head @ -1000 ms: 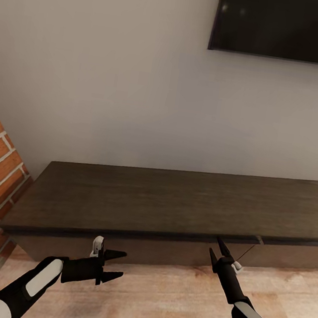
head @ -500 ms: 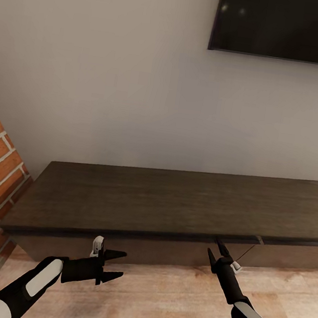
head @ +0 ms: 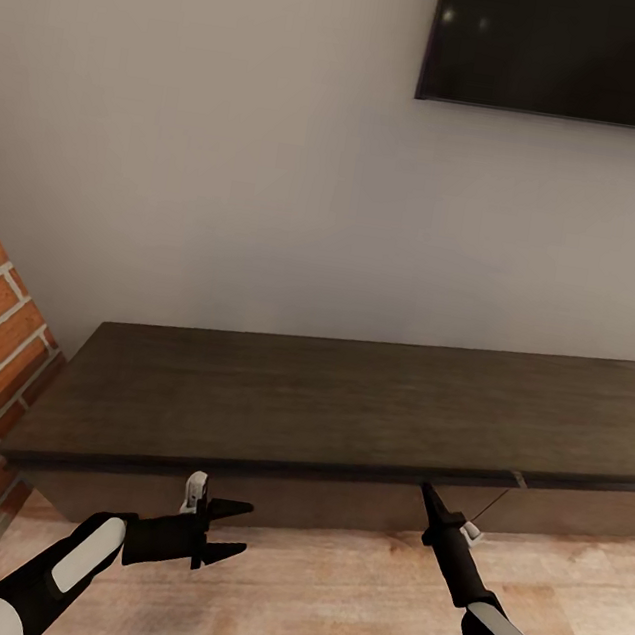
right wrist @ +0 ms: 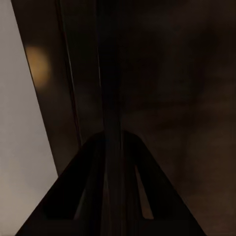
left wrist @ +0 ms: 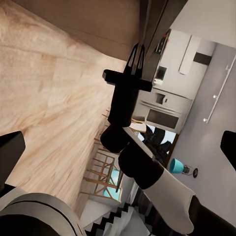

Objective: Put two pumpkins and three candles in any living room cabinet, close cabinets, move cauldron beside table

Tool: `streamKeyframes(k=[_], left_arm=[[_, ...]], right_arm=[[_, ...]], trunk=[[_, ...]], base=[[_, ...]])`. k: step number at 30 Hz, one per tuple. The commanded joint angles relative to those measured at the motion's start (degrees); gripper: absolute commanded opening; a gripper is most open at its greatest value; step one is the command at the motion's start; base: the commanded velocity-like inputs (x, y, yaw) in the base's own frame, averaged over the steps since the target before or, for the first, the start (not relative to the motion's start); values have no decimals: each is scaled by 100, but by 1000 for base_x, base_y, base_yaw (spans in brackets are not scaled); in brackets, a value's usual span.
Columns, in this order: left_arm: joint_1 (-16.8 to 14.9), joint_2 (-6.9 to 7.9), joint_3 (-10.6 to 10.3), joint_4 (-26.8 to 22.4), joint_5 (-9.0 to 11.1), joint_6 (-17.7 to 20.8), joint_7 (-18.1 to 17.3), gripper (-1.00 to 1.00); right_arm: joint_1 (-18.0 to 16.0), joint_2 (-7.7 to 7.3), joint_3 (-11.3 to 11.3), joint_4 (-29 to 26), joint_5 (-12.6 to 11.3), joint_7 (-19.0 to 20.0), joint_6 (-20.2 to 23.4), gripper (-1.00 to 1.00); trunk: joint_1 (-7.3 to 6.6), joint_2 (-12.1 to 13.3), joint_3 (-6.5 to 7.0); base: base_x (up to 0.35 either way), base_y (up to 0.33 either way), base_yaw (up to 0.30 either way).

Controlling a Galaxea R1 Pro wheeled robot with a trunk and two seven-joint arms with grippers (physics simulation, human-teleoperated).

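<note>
the right gripper's [head: 428,493] fingers, pressed together, touch the long dark-brown wooden cabinet's [head: 345,412] top front edge; left gripper's [head: 232,530] fingers spread.

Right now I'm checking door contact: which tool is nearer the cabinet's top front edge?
Right. The right tool sits at the cabinet edge, fingers together; the left tool hangs open below, off its front.

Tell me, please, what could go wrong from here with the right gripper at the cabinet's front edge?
The right gripper looks shut, its tips at the thin lip under the cabinet top. With so little edge to hold, it may slip off when pulled and leave the front closed. Pushing further in could jam the fingers against the wood. The left gripper hangs open near the same front and might bump it.
</note>
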Motion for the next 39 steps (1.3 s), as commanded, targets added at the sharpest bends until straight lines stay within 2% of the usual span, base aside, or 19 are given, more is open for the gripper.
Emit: streamKeyframes(k=[1,15,30,39], left_arm=[[-5,5,-20,3,15,14,-20,100],[-6,5,-37,-4,15,18,-20,100],[-5,5,-42,-5,10,12,-20,100],[-5,5,-38,-5,14,13,-20,100]], right_arm=[[-2,-3,46,5,-67,12,68,-100],[-2,-21,50,5,-67,53,63,-100],[-2,-21,42,3,-68,116,54,-100],[-2,-21,42,-4,-66,170,55,-100]], trunk=[[-1,-2,-5],[-1,-2,-5],[-1,-2,-5],[-1,-2,-5]], base=[[0,0,0],[-5,0,0],[-122,0,0],[-25,0,0]])
